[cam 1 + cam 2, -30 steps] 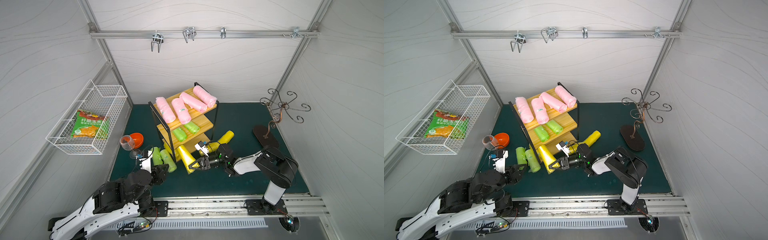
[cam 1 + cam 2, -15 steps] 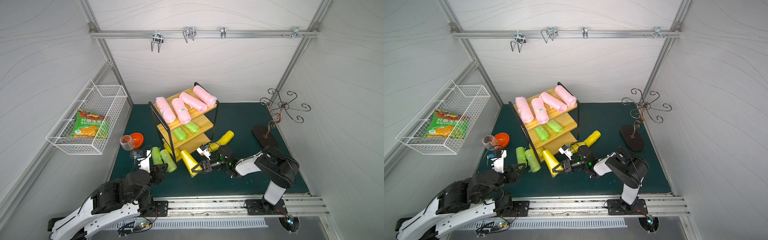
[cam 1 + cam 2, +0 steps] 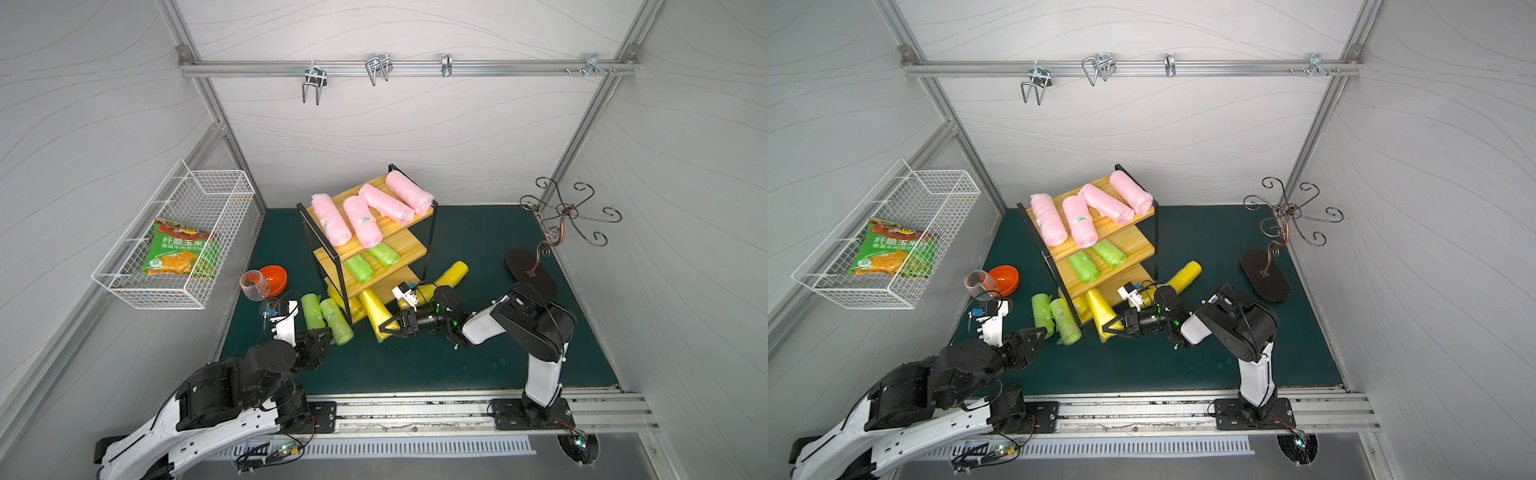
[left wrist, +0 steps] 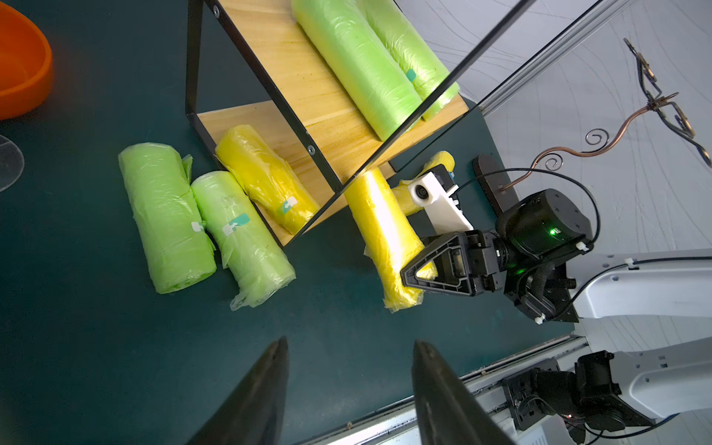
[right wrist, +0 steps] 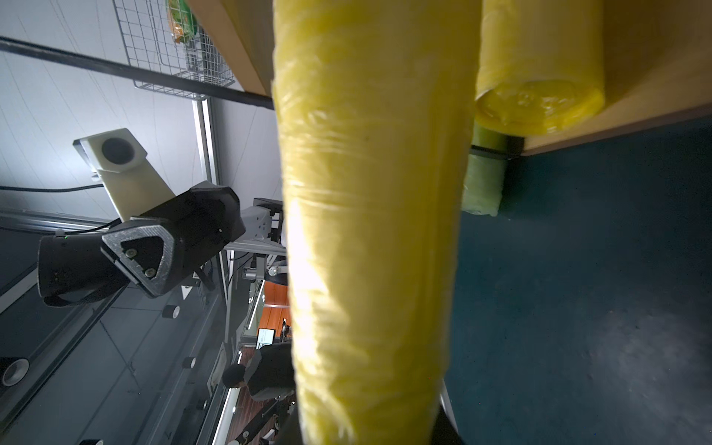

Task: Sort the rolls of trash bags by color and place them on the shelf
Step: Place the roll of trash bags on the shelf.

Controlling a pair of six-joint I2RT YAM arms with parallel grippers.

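Yellow roll (image 3: pixel 373 311) shifted back toward shelf (image 3: pixel 407 245) edge, right jaws gripping

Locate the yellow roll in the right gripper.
In both top views the yellow roll lies at the shelf's bottom front, right of two green rolls.

Pink rolls (image 3: pixel 332 220): four.
Green rolls (image 3: pixel 359 268): four.
Yellow rolls (image 3: pixel 455 270): three countable; part of the bottom board is hidden, so the tally may be short.
Shelf (image 3: pixel 409 245): one, with three boards.
Wire basket (image 3: pixel 216 183): one.
Snack packet (image 3: pixel 178 253): one.
Orange bowl (image 3: pixel 276 276): one.
Stemmed glass (image 3: pixel 251 284): one.
Metal hook stand (image 3: pixel 532 276): one.
Robot arms: two, left arm (image 3: pixel 232 386) and right arm (image 3: pixel 536 328).
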